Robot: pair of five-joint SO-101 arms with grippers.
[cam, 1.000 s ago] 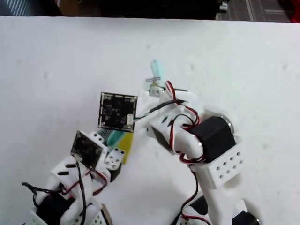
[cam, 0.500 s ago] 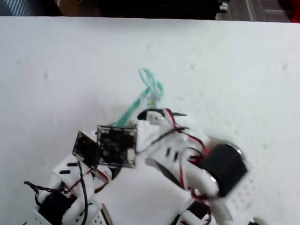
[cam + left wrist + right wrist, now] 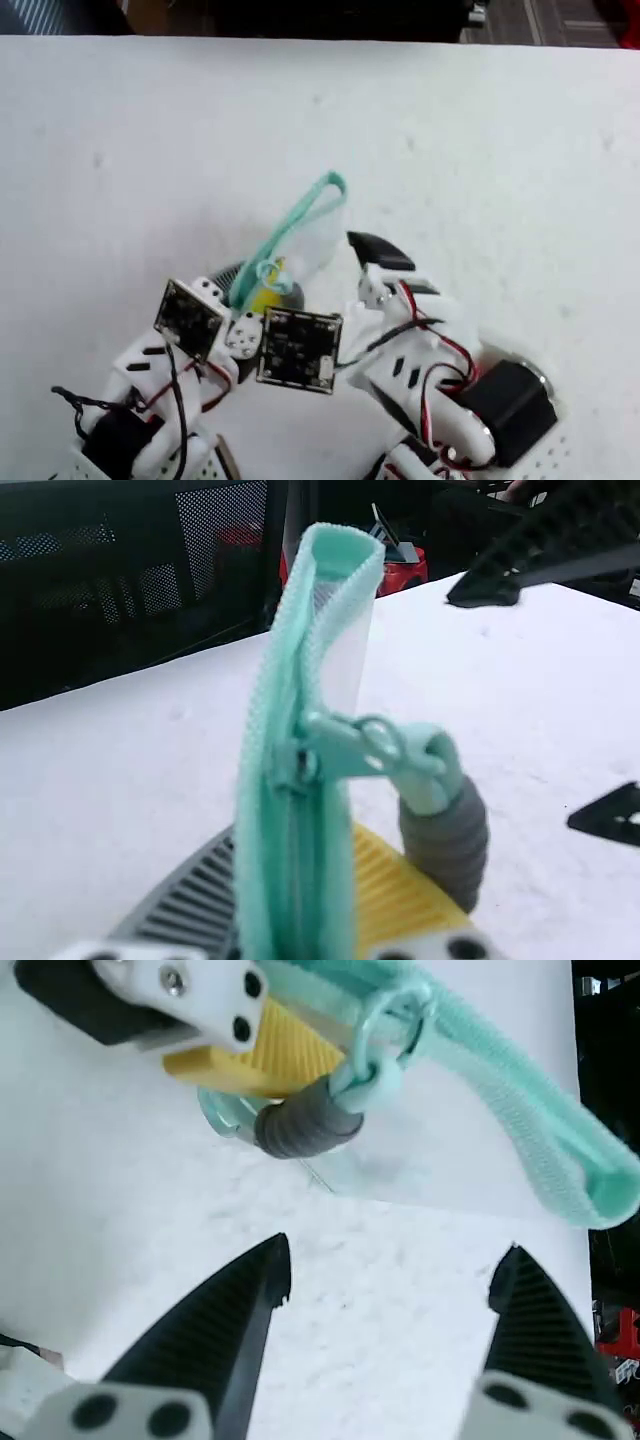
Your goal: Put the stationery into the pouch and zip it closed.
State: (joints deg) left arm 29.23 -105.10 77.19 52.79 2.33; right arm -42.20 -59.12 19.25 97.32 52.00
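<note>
Right gripper point(image 3: 395, 1250) is backing off the pouch point(image 3: 305, 235), jaws wide and empty. Pull point(image 3: 372, 746) is now sitting by left gripper point(image 3: 255, 292), which is clamping the pouch edge-up on the table point(image 3: 120, 130). Zip's looking open.

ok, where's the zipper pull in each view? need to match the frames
High view: zipper pull left of centre, at the pouch's near end, by the yellow finger.
Left wrist view: zipper pull sticking sideways off the mint zip, joined to the grey sleeve.
Right wrist view: zipper pull between zip and grey sleeve.
Shared landmark: the yellow finger.
</note>
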